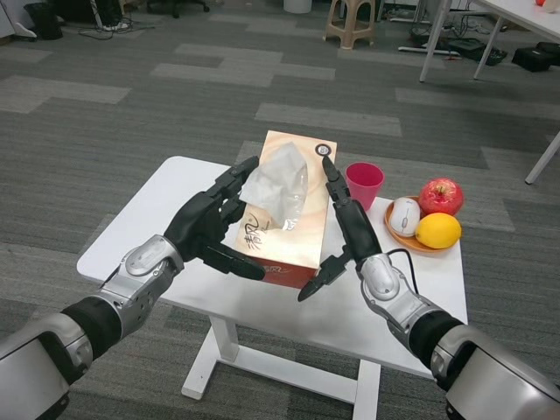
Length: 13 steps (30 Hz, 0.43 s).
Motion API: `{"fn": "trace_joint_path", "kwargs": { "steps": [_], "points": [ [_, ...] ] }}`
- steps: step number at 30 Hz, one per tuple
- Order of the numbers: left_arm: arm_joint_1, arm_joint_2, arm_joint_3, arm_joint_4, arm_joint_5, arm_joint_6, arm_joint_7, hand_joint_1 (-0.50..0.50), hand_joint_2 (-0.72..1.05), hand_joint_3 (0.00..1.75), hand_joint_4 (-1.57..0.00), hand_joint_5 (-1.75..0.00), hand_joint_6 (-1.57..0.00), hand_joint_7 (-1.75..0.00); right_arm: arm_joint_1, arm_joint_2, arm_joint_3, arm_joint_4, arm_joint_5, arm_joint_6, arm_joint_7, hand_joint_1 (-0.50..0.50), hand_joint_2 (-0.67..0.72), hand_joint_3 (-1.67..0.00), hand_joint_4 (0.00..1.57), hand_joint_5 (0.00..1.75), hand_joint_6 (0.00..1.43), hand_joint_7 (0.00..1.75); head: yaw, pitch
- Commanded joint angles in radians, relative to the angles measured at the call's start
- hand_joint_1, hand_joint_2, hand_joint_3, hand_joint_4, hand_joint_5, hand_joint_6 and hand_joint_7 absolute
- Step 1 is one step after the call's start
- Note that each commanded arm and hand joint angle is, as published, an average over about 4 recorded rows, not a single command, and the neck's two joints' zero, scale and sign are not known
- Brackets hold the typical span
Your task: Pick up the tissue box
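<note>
Pressing both long sides, left hand [210, 229] and right hand [348, 234] clamp the wood-print cardboard tissue box [282, 223]; light, crushable, likely slippery.

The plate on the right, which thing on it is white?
The computer mouse at the plate's left edge; beside it the apple is red and the lemon yellow.

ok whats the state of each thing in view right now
tissue box: clamped between both hands, a tissue sticking up from its top
left robot hand: pressed flat to the box's left side
right robot hand: pressed to the box's right side
pink cup: upright on the table, inside visible
plate: on the table, holding an apple, a lemon and a white mouse
</note>
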Motion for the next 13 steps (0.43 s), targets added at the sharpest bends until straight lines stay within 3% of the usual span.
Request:
{"fn": "trace_joint_path", "kwargs": {
  "steps": [1, 13],
  "points": [
    [0.002, -0.031, -0.022, -0.043, 0.04, -0.005, -0.035, 0.5, 0.34, 0.0, 0.0, 0.0, 0.0, 0.0, -0.041, 0.021, -0.011, -0.037, 0.001, -0.025, 0.001, -0.33, -0.41, -0.24, 0.0, 0.0, 0.0, 0.0, -0.001, 0.001],
    [0.006, -0.031, -0.019, -0.054, 0.041, -0.005, -0.035, 0.5, 0.34, 0.0, 0.0, 0.0, 0.0, 0.0, -0.035, 0.024, -0.02, -0.043, 0.001, -0.025, 0.001, -0.33, -0.41, -0.24, 0.0, 0.0, 0.0, 0.0, 0.002, 0.008]
  ]
}}
